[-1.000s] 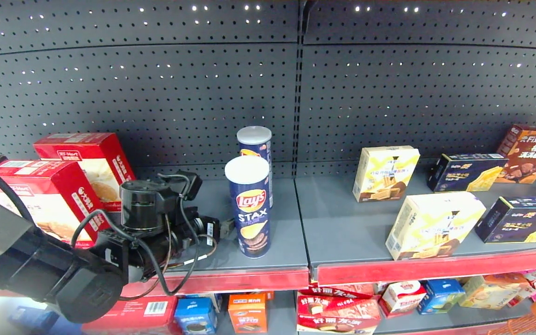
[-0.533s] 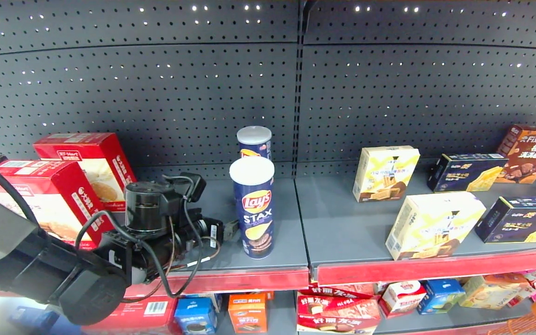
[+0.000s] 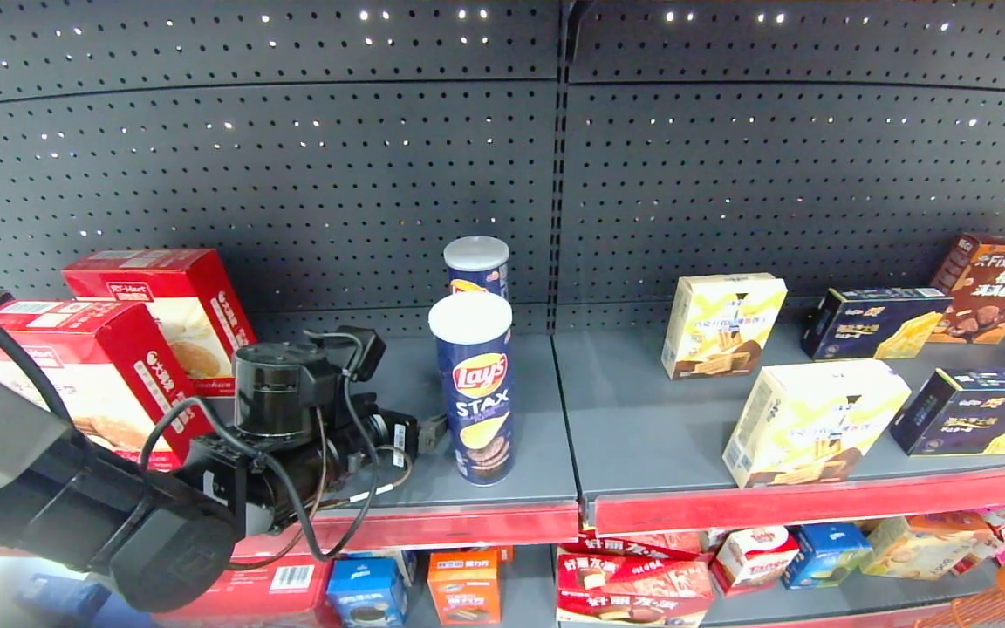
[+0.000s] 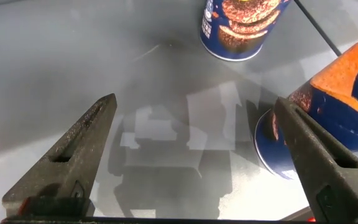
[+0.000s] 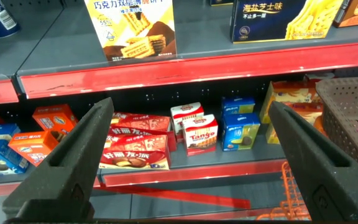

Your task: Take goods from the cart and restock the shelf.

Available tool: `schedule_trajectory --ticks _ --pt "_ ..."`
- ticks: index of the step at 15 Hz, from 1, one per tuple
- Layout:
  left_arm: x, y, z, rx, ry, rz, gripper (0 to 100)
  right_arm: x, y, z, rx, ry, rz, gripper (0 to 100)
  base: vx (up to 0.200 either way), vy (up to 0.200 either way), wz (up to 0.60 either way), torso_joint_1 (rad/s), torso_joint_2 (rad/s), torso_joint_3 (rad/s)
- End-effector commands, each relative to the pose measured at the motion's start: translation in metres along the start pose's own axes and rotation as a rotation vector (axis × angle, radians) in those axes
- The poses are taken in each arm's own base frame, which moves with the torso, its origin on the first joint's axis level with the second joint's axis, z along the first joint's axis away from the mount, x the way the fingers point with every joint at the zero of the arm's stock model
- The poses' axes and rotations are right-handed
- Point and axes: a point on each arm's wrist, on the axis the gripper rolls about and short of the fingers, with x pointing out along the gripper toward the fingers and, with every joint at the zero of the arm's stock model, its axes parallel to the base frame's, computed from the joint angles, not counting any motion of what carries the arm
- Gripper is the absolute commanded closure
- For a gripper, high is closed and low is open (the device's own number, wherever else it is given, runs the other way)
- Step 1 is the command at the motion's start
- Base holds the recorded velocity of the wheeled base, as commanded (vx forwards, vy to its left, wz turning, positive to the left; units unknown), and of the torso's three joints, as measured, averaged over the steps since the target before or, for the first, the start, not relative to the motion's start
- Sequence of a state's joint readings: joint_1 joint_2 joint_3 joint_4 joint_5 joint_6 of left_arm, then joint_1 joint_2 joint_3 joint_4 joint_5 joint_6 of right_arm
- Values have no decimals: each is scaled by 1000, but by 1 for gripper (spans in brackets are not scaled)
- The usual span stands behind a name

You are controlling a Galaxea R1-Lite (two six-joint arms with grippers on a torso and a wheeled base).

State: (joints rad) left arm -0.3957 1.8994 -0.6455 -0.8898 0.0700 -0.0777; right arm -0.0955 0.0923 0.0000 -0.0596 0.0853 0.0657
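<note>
Left wrist view is showing us the left gripper [image 4: 196, 99] with its two fingers spread wide and holding nothing; only bare shelf [image 4: 166, 74] is lying between them. Just outside one finger the nearer chip can [image 4: 312, 124] is standing upright, and we cannot tell whether it is touching that finger. The farther chip can [image 4: 240, 25] is standing ahead of the fingertips, well apart.

We are judging both cans as light, stiff cardboard tubes with smooth, rather slippery walls. They look easy to tip because they are tall and narrow. The good hold is around the middle of the tube, not at the plastic lids [image 3: 469, 316]. Both lids are sitting on, so we are not seeing the contents.

The right gripper [image 5: 189, 104] is hanging released and empty too, facing a lower shelf [image 5: 191, 169] stocked with small snack boxes [image 5: 194, 127]. Beside one finger a brown woven basket [image 5: 353, 112] is showing, and we cannot tell what is lying inside it.
</note>
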Motion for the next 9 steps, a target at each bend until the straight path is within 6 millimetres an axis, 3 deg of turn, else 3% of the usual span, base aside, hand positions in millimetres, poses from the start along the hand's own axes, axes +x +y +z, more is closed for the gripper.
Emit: schedule_trajectory --ticks 1,5,9 --pt "-3 4 -3 -4 9 16 0 0 0 0 -1 1 1 0 0 0 0 0 0 0" --pt "-23 15 -7 -10 23 56 0 0 0 0 -1 1 1 0 0 0 0 0 0 0" --pt "-57 19 3 -28 -39 76 0 0 0 0 -4 1 2 0 0 0 0 0 0 0"
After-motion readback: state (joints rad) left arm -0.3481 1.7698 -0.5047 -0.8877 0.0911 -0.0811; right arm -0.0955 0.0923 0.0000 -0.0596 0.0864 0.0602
